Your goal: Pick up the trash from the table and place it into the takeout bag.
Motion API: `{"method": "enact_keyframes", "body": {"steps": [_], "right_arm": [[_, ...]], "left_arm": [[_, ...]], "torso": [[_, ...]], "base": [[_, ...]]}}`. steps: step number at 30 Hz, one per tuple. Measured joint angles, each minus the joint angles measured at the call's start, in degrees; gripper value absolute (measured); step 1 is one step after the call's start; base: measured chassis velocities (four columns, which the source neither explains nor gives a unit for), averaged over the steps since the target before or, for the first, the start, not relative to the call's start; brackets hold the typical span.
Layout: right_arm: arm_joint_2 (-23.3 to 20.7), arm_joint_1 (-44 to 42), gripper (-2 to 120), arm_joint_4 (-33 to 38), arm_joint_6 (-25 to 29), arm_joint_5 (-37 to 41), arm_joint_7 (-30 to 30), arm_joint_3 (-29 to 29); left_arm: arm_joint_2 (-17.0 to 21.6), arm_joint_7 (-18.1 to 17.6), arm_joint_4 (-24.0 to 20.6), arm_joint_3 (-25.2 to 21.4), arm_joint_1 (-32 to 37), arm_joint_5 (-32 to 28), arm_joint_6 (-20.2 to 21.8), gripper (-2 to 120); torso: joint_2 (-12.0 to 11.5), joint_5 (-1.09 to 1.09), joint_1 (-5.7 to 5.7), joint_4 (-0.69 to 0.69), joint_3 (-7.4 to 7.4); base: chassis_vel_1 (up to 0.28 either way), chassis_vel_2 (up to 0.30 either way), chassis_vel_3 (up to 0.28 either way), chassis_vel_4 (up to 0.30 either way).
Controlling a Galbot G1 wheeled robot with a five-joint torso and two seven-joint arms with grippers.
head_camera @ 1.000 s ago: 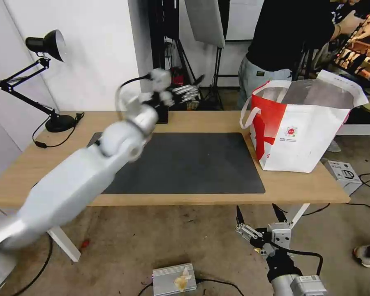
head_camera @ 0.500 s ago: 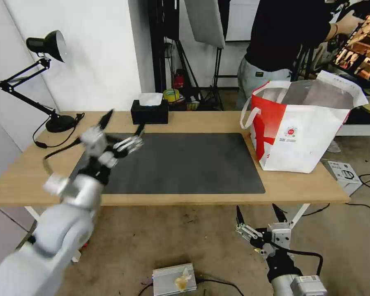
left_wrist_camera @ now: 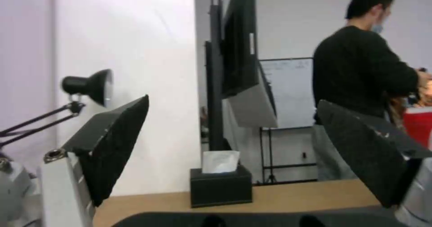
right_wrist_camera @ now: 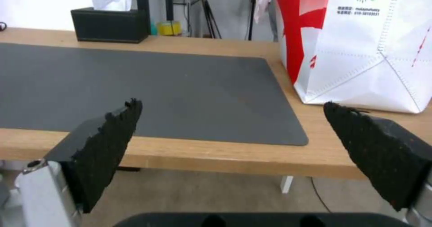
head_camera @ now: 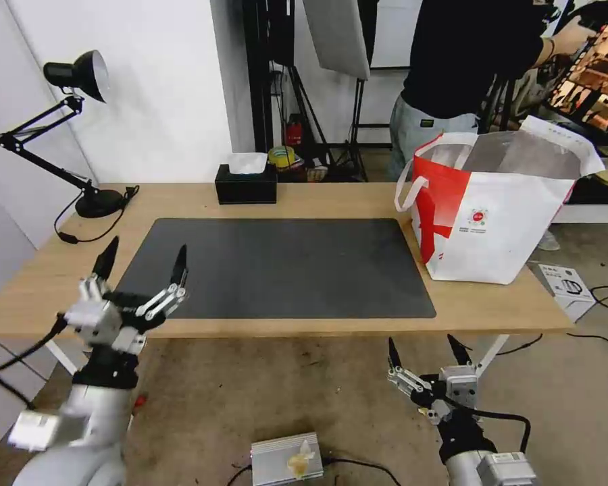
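Observation:
No trash is in view on the table (head_camera: 331,196) or on its dark grey mat (head_camera: 290,266). The white takeout bag (head_camera: 500,229) with a red side panel stands upright and open at the table's right end; the right wrist view has it close by (right_wrist_camera: 360,44). My left gripper (head_camera: 144,260) hangs open and empty over the front left corner of the mat, fingers pointing up. My right gripper (head_camera: 423,351) is open and empty below the table's front edge, left of the bag. Both wrist views show the fingers spread wide, left (left_wrist_camera: 232,108) and right (right_wrist_camera: 232,108).
A black tissue box (head_camera: 246,185) sits at the back edge of the table behind the mat. A black desk lamp (head_camera: 74,135) stands at the back left corner. A small metal box (head_camera: 287,459) lies on the floor. A person stands behind the bag.
My left arm has swung back from the far side of the table, past the mat's left part, down to the front left edge, open all the way. The right arm has stayed put.

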Motion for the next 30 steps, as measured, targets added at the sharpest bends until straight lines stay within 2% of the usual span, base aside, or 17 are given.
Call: {"method": "enact_keyframes", "body": {"steps": [7,16,30], "right_arm": [[0.0,0.0,100,0.0,0.0,0.0,0.0,0.0],[0.0,0.0,100,0.0,0.0,0.0,0.0,0.0],[0.0,0.0,100,0.0,0.0,0.0,0.0,0.0]], "left_arm": [[-4.1,0.3,-0.3,0.0,2.7,1.9,-1.2,100],[-9.7,0.1,2.8,2.9,7.2,8.7,-6.7,100],[-13.0,-0.1,6.8,5.8,7.7,10.8,-8.1,100]], "torso": [[0.0,0.01,0.01,0.0,0.0],[0.0,0.01,0.01,0.0,0.0],[0.0,0.0,0.01,0.0,0.0]], "base": [[0.0,0.0,0.0,0.0],[0.0,0.0,0.0,0.0],[0.0,0.0,0.0,0.0]]}}
